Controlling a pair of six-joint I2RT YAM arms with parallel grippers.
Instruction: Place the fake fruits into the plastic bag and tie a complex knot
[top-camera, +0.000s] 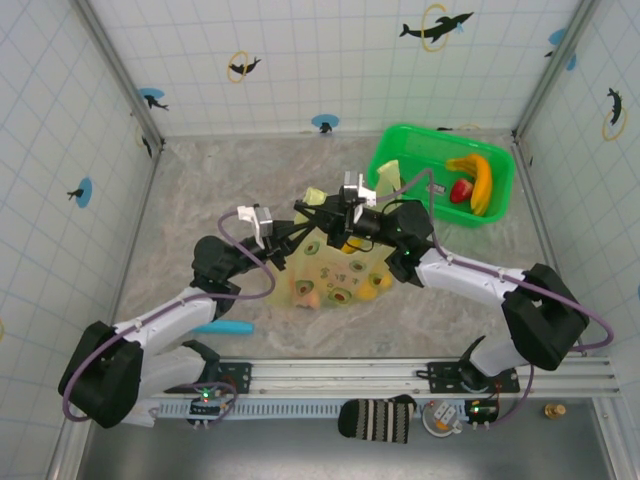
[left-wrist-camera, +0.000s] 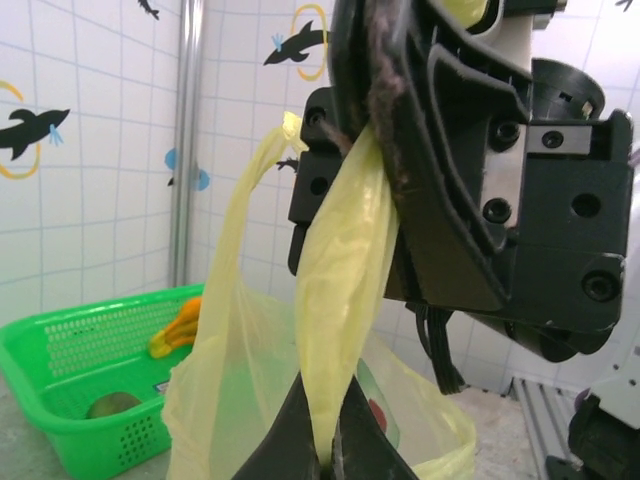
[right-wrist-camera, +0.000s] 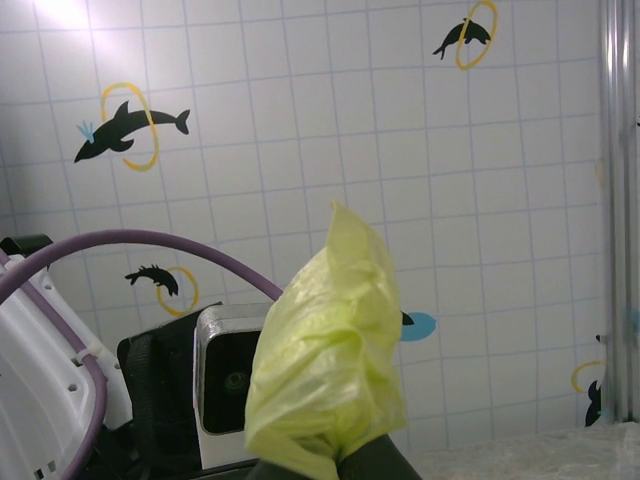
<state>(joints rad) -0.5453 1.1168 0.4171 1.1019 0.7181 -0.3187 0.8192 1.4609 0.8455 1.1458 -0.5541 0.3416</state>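
Left wrist view gives us the left pincer (left-wrist-camera: 322, 445) closed tight at six o'clock. Its tips nip a twisted handle strip of the plastic bag (left-wrist-camera: 335, 300), which runs up toward twelve o'clock against the other arm's black housing. On the right wrist camera we see the right pincer (right-wrist-camera: 325, 468) closed too, with a crumpled bunch of the same bag standing up out of it. From above, we find both pincers close together over the bag, which rests on the table (top-camera: 210, 200) with several fake fruits (top-camera: 370, 286) inside. At two o'clock from the bag sits a green tray (top-camera: 395, 150) holding a banana (top-camera: 481, 182) and a red piece (top-camera: 461, 190). At eight o'clock lies a teal stick (top-camera: 222, 327).
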